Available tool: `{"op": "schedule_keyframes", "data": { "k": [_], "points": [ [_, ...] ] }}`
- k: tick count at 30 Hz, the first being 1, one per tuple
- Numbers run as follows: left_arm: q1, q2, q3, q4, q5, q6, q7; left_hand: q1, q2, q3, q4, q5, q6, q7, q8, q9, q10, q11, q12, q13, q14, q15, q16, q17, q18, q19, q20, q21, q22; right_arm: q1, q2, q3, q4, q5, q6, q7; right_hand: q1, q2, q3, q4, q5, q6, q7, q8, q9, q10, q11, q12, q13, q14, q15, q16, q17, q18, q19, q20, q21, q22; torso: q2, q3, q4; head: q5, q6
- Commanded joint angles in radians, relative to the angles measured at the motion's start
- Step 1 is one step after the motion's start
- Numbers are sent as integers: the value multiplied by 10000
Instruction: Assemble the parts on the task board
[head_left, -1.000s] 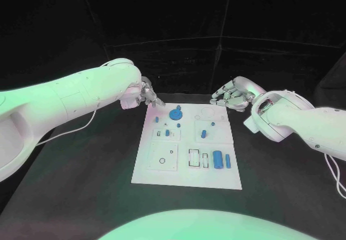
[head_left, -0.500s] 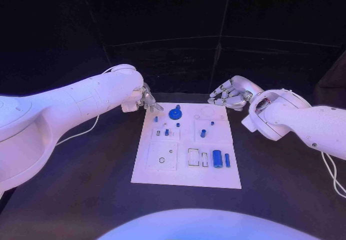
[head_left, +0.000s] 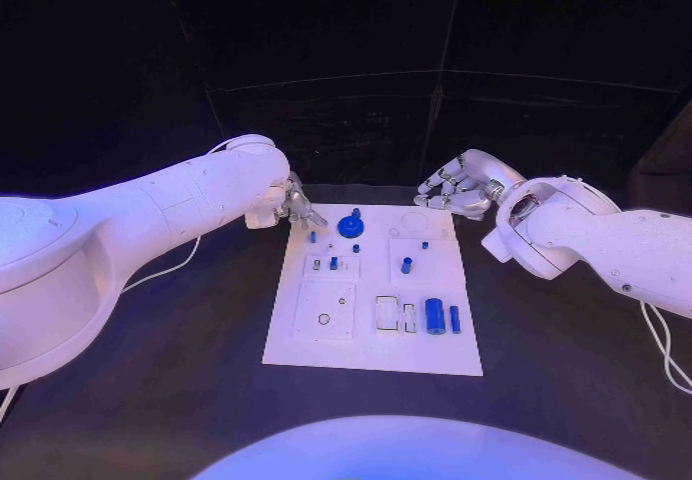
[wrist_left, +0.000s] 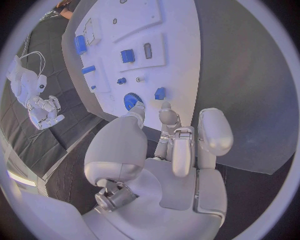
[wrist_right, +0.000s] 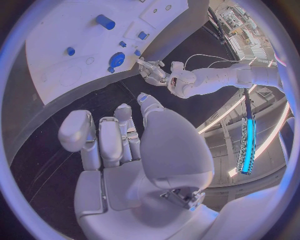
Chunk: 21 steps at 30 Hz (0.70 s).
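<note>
Left hand (head_left: 299, 208) over the board's (head_left: 325, 350) far left corner, fingers loosely apart, nothing held, probably lining up on the small blue peg (head_left: 312, 238) just below. Other blue parts (head_left: 434, 318) parked in recesses mid-board, ready for picking. Right hand (head_left: 457, 192) off the far right corner above the tabletop (head_left: 173, 360), curled, empty, likely just waiting.

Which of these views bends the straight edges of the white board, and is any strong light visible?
Head view: task board edges look straight. Left wrist view: board edge curves around the left hand. Right wrist view: board curves too, and a bright light strip glares in the room.
</note>
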Motion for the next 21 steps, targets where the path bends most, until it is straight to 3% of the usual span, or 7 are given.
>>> {"op": "schedule_keyframes", "data": {
  "k": [1,11,16,21],
  "points": [
    [-1,40,-3,-37,-78,245,88,130,11,-72,3,45,50,17,-57,-14,-9,53,44,-2,1055,46,62,2634,25,-7,82,64,13,20,14,6,3,-34,40,63,-42,-10,-13,57,30,-35,-7,30,12,-54,-33,-2,-15,264,-60,-27,1,168,9,-23,-42,-9,-1,1,-2,8,-23],
    [-110,191,-11,-171,-79,311,81,397,159,-182,-59,46,84,21,-90,-50,-29,56,63,0,1055,50,62,2634,24,-8,88,69,33,20,29,6,-8,-34,46,68,-33,-2,-20,62,34,-16,-11,46,16,-55,-36,2,-16,266,-63,-24,8,168,12,-25,-44,-9,-11,-4,10,34,17],
    [-160,248,-12,-272,-79,300,73,625,401,-159,-116,49,101,26,-113,-75,-41,60,74,-2,1055,54,62,2634,24,-9,92,70,46,20,38,6,-5,-34,54,65,-33,-2,-20,62,34,-16,-11,46,16,-55,-36,2,-16,266,-63,-24,8,168,12,-25,-44,-9,-6,4,-7,61,32],
    [-198,281,-13,-343,-79,232,72,698,480,-152,-136,48,107,29,-122,-85,-41,62,83,5,1055,56,62,2634,22,-7,94,77,58,20,42,6,-4,-34,54,64,-33,-2,-20,62,34,-16,-11,46,16,-55,-36,2,-16,266,-63,-24,8,168,12,-25,-44,-9,-1,-4,-1,28,41]
  ]
}}
